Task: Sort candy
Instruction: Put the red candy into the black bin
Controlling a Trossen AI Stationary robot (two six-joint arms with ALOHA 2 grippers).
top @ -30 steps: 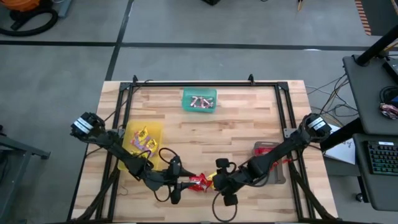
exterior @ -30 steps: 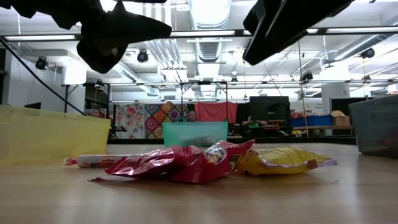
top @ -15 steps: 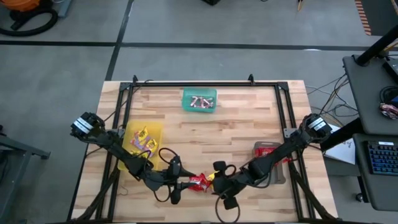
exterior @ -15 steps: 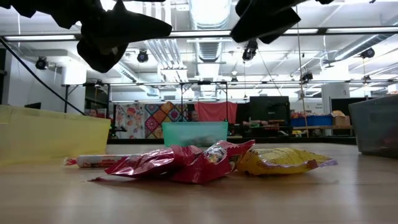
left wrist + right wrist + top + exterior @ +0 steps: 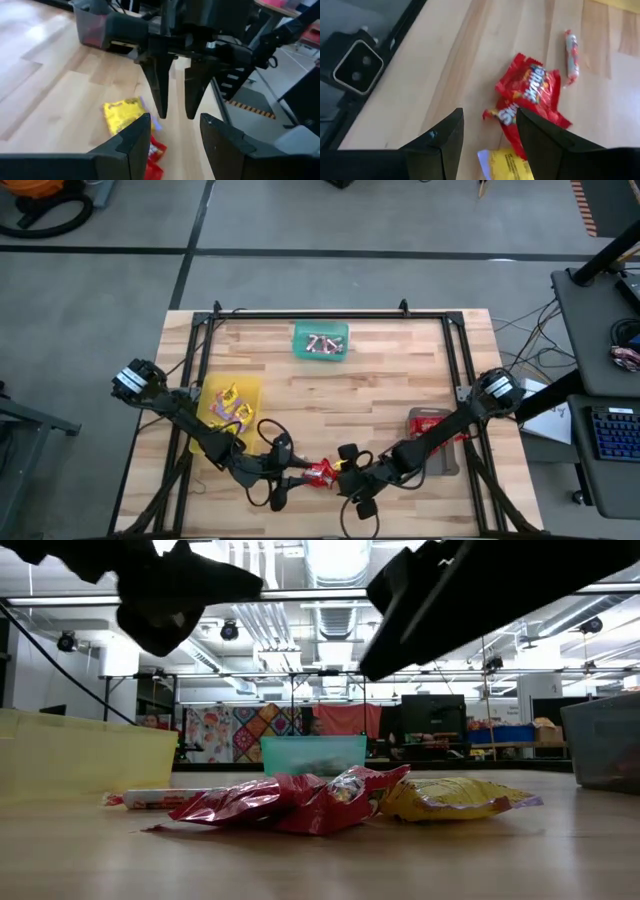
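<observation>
Sorting is mid-way: some candy is already binned, w/ yellow packets in the yellow tray point(image 5: 212, 423), small rolls in the green tray point(image 5: 298, 343) at the far edge, and red ones in the grey tray point(image 5: 448, 463) on the right. What's left is a small heap near the front edge of the table point(image 5: 390, 380), about centre: two red packets point(image 5: 532, 92) overlapping, a yellow packet point(image 5: 122, 114) touching them, and one small twisted roll point(image 5: 571, 54) lying just beside, apart from the rest. Both arms are over that heap. The left gripper point(image 5: 175, 135) hovers above the pile w/ fingers spread and nothing between them. The right gripper point(image 5: 487, 135) faces it from the other side, also spread and empty, looking down on the red packets. Neither touches candy yet. The step in hand looks like the approach to a pick. The next move prob. calls for one gripper to drop onto a single packet, likely a red one for the right arm since the grey tray is its side. Since the packets overlap, it needs a pinch at a free edge so only one comes up, and the two grippers are close enough that they should go one at a time.
</observation>
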